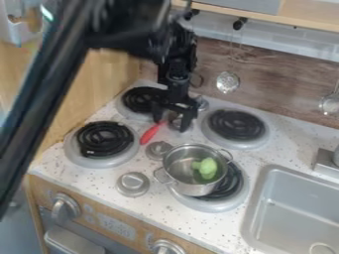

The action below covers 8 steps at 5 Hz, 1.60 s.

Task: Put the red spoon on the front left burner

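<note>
A metal pot [182,184] sits on the front right burner [230,195], a light green object [208,167] inside. Two more burners, back left [141,99] and back right [236,125], are set in the speckled desk [165,216]. Two round metal pieces, one nearer the front [133,182] and one just beside the pot [157,149], lie left of the sink [291,208]. A perforated utensil [227,82] hangs behind.

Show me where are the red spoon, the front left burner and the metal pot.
Red spoon [151,134]: camera view, on its red part.
Front left burner [104,139]: camera view, on its black coil.
Metal pot [189,187]: camera view, on its outer wall.
</note>
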{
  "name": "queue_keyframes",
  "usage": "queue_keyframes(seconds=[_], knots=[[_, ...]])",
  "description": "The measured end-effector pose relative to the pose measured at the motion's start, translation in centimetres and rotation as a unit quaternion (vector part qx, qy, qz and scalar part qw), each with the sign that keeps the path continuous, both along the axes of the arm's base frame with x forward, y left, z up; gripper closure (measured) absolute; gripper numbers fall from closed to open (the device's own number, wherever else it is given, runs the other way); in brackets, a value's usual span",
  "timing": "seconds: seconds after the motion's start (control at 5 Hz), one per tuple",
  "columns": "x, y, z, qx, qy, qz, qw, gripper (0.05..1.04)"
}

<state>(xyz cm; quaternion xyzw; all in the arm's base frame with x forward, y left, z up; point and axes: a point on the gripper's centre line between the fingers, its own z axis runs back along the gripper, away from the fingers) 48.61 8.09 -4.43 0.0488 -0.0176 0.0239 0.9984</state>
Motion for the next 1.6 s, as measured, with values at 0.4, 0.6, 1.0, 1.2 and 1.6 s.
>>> queue_keyframes(seconds=[0.4,0.6,1.0,1.2,1.6], knots=[[-0.4,0.9,-0.1,0.014,0.02,0.003,0.9997,0.147],[-0.8,1.5,-0.4,0.013,0.027,0.013,0.9995,0.437],[-2.8,2.7,-0.8,0.004,0.058,0.029,0.9979,0.788],[-3.5,2.5,-0.6,-0.01,0.063,0.027,0.9976,0.842],[-5.2,4.2,6.4,-0.059,-0.028,0.068,0.9956,0.977]])
